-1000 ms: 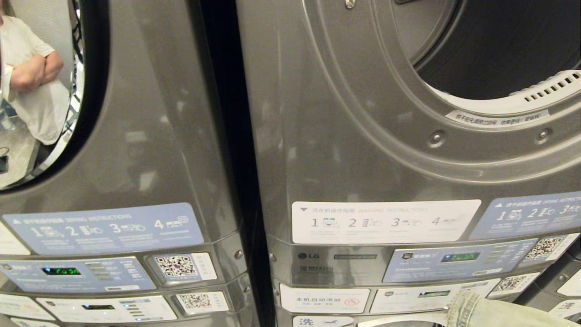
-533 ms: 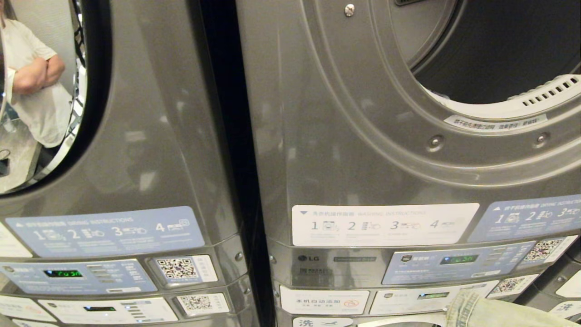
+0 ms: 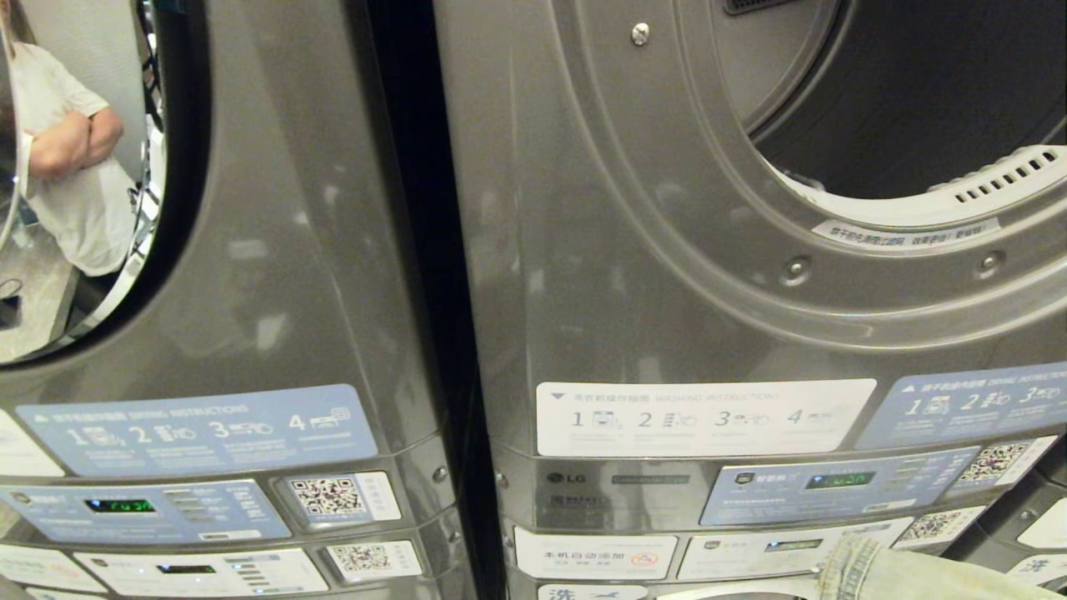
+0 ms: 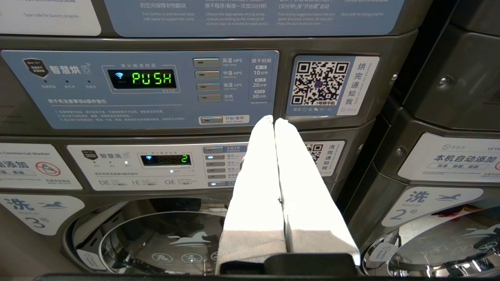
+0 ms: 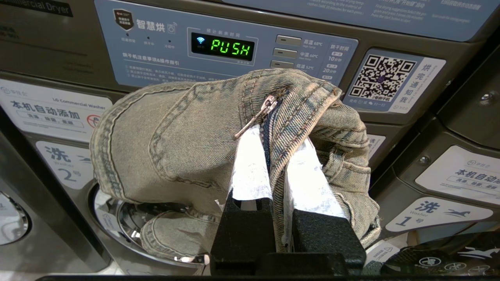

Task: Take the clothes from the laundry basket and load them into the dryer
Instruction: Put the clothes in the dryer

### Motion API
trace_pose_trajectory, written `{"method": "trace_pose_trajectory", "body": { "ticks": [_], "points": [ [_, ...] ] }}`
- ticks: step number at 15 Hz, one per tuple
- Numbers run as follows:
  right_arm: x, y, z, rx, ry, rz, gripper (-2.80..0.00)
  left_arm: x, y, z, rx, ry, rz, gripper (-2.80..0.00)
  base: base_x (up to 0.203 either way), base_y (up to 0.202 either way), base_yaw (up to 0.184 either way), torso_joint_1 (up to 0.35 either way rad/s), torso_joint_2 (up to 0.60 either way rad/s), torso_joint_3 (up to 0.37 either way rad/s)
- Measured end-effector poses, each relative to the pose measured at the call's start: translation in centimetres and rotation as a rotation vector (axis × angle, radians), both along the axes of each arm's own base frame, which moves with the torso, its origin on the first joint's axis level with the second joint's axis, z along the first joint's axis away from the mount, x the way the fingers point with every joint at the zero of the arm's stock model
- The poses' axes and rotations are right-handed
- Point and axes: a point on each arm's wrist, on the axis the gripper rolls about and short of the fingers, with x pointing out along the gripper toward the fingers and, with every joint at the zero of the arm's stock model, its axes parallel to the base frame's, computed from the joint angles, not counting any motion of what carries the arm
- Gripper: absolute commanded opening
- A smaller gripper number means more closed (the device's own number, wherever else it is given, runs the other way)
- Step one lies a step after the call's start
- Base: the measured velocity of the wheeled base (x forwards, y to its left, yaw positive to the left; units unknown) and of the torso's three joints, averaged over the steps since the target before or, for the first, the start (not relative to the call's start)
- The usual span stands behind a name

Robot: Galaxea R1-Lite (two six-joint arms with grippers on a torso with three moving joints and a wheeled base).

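So I had the right hand (image 5: 273, 156) clamped on the denim garment (image 5: 187, 132), pads pinching the fabric by the zip. Garment sat just in front of the dryer's control panel (image 5: 218, 50), below the green PUSH display (image 5: 230, 47) & beside the QR sticker (image 5: 381, 78). In head view only a bit of that denim (image 3: 909, 575) showed, under the same panel (image 3: 834, 492), w/ the dryer's open drum mouth (image 3: 909, 92) well above it. Left hand (image 4: 273, 121) was pressed together, nothing in it, tips pointed at the neighbouring unit's panel (image 4: 140, 89), near its start button (image 4: 223, 120). Left of the dryer, that unit's door glass (image 3: 75, 183) reflected a person in a white top (image 3: 71, 150), arms folded.
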Motion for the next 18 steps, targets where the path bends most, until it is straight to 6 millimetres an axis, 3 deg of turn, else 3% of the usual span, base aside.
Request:
{"method": "trace_pose_trajectory", "body": {
  "ticks": [18],
  "points": [
    [0.01,-0.02,-0.04,0.026,0.002,-0.008,-2.8,0.0,0.0,-0.06,0.024,0.006,-0.002,-2.8,0.0,0.0,0.0,0.025,-0.05,-0.024]
  ]
}}
